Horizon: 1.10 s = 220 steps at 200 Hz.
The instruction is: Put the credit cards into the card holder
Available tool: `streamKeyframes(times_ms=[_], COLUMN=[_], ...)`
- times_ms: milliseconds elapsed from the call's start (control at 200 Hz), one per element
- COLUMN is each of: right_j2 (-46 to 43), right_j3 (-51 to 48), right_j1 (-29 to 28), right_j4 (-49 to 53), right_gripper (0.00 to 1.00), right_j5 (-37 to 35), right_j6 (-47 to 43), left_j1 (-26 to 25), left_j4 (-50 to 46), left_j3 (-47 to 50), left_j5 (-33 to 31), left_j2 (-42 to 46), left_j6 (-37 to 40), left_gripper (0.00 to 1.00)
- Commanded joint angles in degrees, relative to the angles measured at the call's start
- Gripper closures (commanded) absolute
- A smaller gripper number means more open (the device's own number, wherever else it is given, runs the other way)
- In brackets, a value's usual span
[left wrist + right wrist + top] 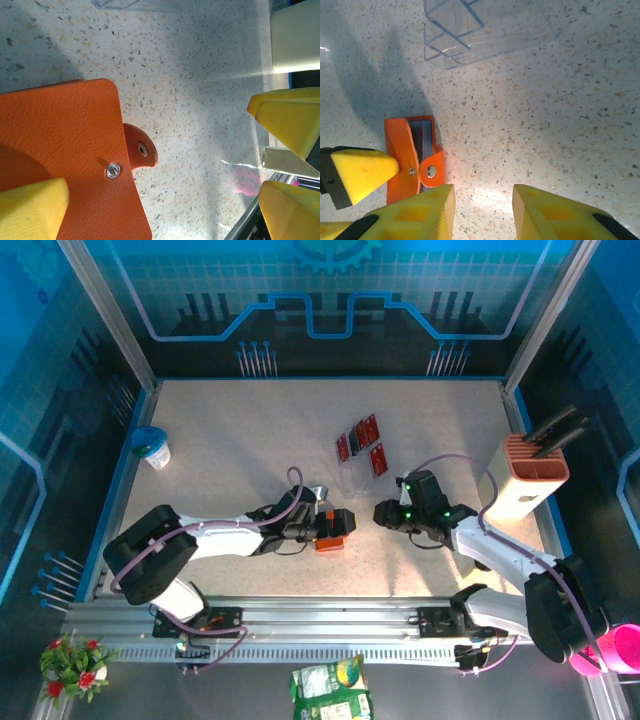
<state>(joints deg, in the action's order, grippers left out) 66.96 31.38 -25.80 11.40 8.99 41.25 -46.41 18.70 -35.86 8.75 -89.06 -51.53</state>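
Jaws wide, left gripper point(160, 172) should pin the card holder point(65, 150); right gripper point(482, 212), half-open, apparently empty, should fetch credit cards point(378, 460).

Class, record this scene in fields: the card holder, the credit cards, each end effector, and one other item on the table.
card holder: orange, lying on the table, snap undone
credit cards: red and black, standing in the clear box, apart from the holder
left end effector: open wide, one finger over the card holder
right end effector: open, empty, beside the holder
clear box: on the table beyond the holder
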Motion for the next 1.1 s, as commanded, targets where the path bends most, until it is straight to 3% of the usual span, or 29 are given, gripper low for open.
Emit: streamKeyframes(times_ms=[0,160,435,700,900,1096], right_j2=[-0.82,-0.12,4.86,11.02,18.67,22.94], right_j3=[-0.35,0.59,6.39,15.27,21.66,21.97], right_j1=[0.29,-3.16,-13.5,-22.06,-25.06,-25.37], right_j4=[1.03,-0.1,-1.38,-1.05,-1.71,-2.08], right_gripper=[0.64,0.66,0.75,0.79,0.81,0.86], right_j5=[3.1,2.52,-1.93,-4.89,-4.21,-4.89], right_j6=[-0.94,0.54,2.85,2.88,2.26,1.53], left_j1=[-0.39,0.89,7.99,15.35,17.98,18.07], left_j4=[-6.9,-11.23,-14.29,-24.62,-30.66,-33.05], left_j3=[0.54,-3.26,-5.76,-3.11,-0.85,-0.52], left_j5=[-2.65,-3.39,0.56,-2.55,-5.37,-6.47], left_j2=[1.31,4.75,11.38,20.24,21.07,18.39], left_j6=[1.15,3.06,3.2,5.2,6.25,9.17], left_gripper=[0.01,0.01,0.01,0.01,0.01,0.01])
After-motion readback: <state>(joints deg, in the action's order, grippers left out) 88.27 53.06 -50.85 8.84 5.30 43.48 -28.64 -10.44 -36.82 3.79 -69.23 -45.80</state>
